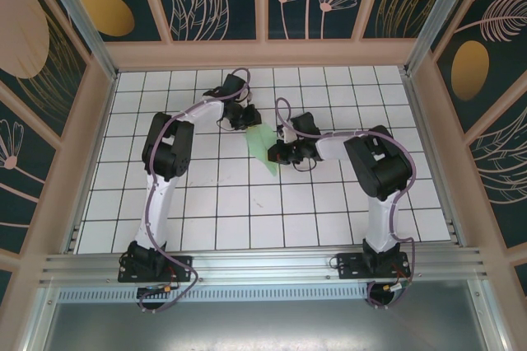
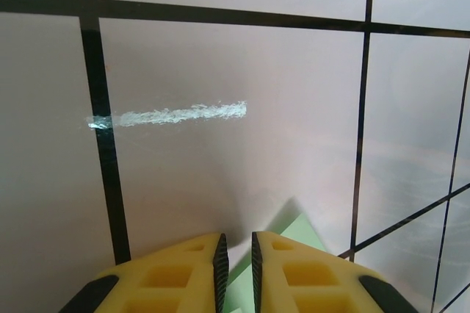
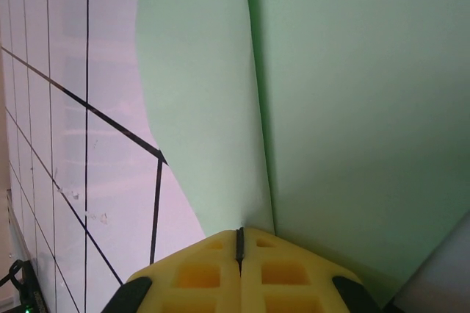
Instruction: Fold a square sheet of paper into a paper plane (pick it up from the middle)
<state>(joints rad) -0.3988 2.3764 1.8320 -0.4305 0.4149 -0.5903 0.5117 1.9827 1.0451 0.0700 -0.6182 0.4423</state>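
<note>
The pale green sheet of paper [image 1: 265,150] lies near the middle of the table, folded along a centre crease into a long tapering paper plane shape. My right gripper [image 1: 278,154] comes in from the right and is shut on it. In the right wrist view its pads [image 3: 239,231] meet at the foot of the crease, with paper [image 3: 330,107] spreading up on both sides. My left gripper [image 1: 249,120] hovers at the paper's far end. Its jaws [image 2: 238,238] stand a narrow gap apart, and a green corner [image 2: 302,231] shows just beyond and under them, not pinched.
The table is white tiles with black grid lines [image 1: 206,203]. A pale scratch mark [image 2: 172,114] crosses a tile ahead of the left gripper. Wooden frame walls [image 1: 263,53] close in the back and sides, and a metal rail [image 1: 263,264] runs along the near edge.
</note>
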